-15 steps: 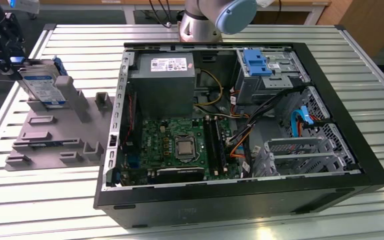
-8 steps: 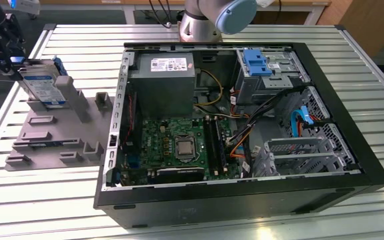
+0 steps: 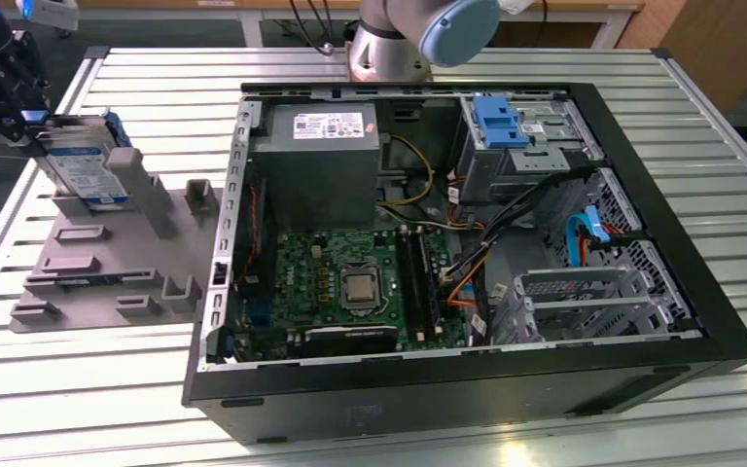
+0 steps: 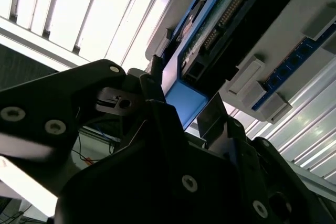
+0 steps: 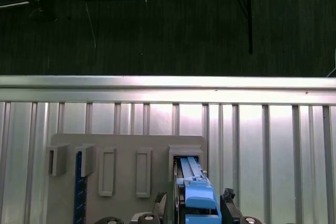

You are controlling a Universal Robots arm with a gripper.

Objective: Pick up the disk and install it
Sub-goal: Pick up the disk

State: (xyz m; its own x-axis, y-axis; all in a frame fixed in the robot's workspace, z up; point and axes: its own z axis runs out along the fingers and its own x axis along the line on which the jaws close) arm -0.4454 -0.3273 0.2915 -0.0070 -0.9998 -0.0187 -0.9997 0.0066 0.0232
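Grasp | black gripper [image 5: 198,201] closing on blue-railed silver metal disk [image 3: 88,175] | lift straight from grey slotted holder [image 3: 88,282], no tilt

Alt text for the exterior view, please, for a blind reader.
The gripper is at the top of the disk, which stands on edge in a grey holder on a slatted metal table. At the exterior view's right lies an open computer case.

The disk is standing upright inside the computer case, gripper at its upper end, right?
No. In the exterior view the disk stands upright in the grey holder beside the computer case, not inside it, with the gripper at its upper end.
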